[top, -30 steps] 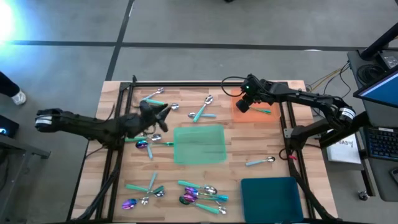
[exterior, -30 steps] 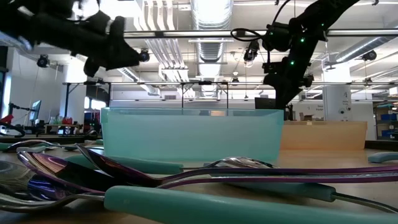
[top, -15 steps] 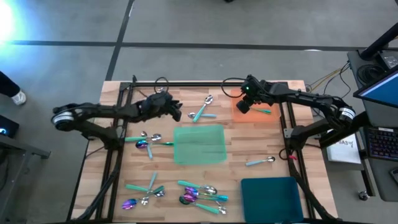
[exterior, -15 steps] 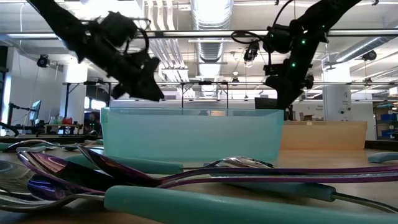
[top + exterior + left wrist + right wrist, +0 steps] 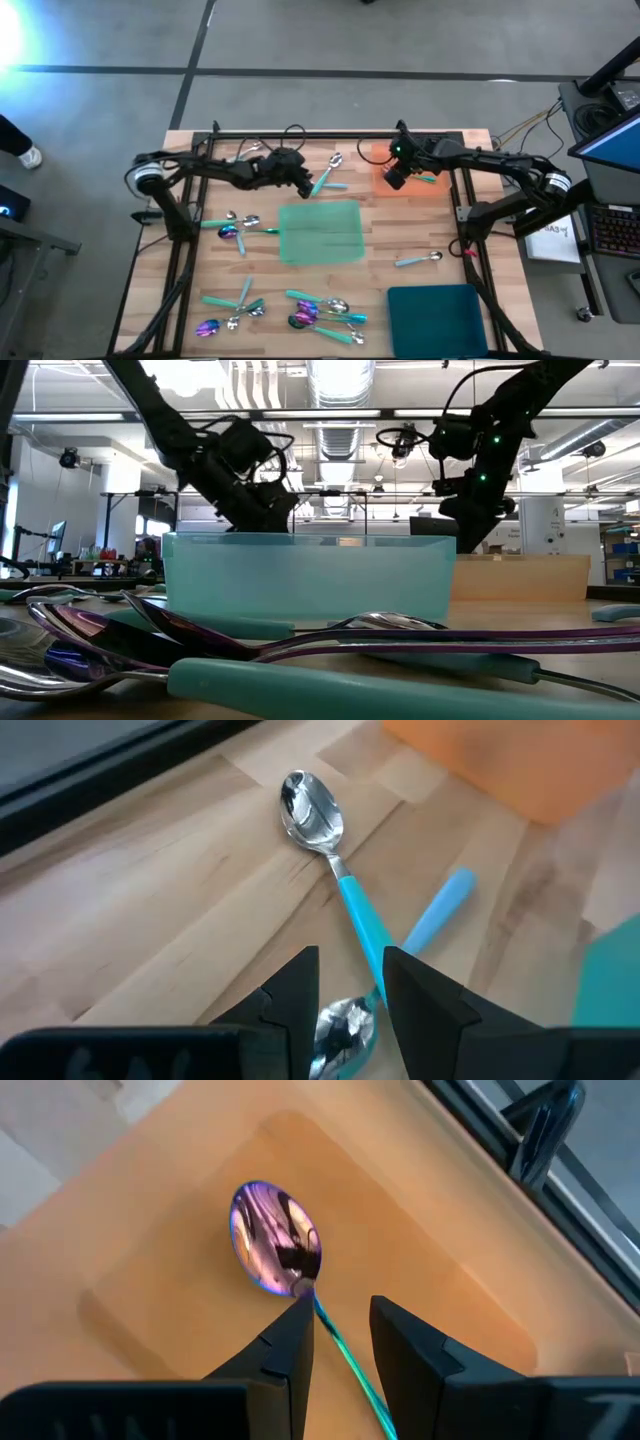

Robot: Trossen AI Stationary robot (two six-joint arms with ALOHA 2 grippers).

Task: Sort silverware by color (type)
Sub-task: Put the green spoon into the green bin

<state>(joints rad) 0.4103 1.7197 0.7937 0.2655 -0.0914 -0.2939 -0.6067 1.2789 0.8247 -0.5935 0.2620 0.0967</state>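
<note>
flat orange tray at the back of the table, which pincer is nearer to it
Right. The right pincer hangs over the flat orange tray, above its purple-headed spoon. The left pincer is off to the side, over two crossed silver spoons.

— What sort of place is it?
— A robotics lab: exposed ceiling ducts (image 5: 340,390), strip lights, workbenches with monitors behind.
— Anything else?
— Concrete floor (image 5: 300,50), a computer screen (image 5: 612,150) beside the wooden table (image 5: 410,235).
</note>
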